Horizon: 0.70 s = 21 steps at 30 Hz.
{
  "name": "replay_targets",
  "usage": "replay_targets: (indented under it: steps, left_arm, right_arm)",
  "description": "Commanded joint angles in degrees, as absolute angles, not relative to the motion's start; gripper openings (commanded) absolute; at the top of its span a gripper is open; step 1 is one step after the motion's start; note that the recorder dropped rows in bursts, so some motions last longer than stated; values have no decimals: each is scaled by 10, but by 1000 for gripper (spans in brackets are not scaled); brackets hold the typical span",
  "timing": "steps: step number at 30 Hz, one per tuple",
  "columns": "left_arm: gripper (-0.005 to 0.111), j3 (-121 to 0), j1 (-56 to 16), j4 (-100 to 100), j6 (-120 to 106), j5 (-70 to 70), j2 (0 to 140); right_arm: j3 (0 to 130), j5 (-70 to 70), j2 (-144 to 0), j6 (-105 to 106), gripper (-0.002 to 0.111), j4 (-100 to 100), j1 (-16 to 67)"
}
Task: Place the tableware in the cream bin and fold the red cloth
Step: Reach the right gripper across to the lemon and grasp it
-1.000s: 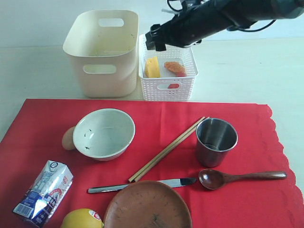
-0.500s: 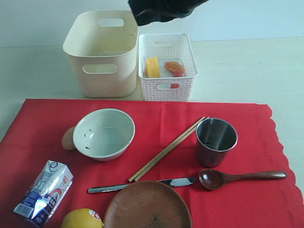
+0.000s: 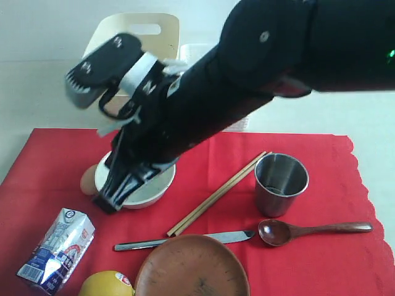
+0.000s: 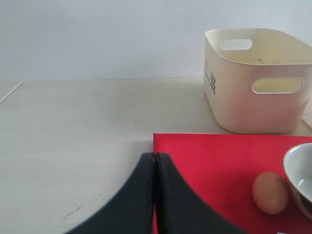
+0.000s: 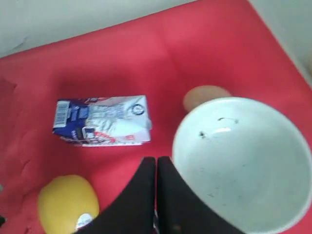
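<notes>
Now the bowl sits just off the closed right tool

From the outside camera, the right tool (image 5: 156, 162) hangs empty with its jaws pressed together, just beside the 8 o'clock rim of the bowl (image 5: 243, 165). The bowl rests on the red cloth (image 3: 308, 259) and lies toward 2 o'clock from the tip. The cream bin (image 3: 154, 28) stands at 12 beyond it. The left tool (image 4: 154, 161), also closed and empty, sits farther off, so the right arm looks nearer.

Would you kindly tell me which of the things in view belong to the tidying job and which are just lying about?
For the job: white speckled bowl, steel cup, chopsticks, metal knife, wooden spoon, brown plate, cream bin, red cloth.
Lying about: egg, milk carton, lemon.
</notes>
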<state>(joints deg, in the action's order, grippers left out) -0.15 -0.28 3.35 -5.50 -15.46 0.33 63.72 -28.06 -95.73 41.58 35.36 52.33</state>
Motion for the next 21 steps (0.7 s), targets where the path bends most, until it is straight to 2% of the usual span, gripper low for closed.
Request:
replay_targets:
  steps: [1, 7, 10, 21]
  left_arm:
    - [0, 0, -6, 32, -56, -152, 0]
    - [0, 0, -6, 32, -56, -152, 0]
    - [0, 0, -6, 32, -56, -152, 0]
    - [0, 0, -6, 32, -56, -152, 0]
  right_arm:
    - [631, -251, -988, 417, 21, 336, 582]
    - [631, -244, -1043, 417, 63, 292, 640]
    - [631, -264, -1061, 419, 72, 275, 657]
    - [631, -252, -1116, 419, 75, 268, 660]
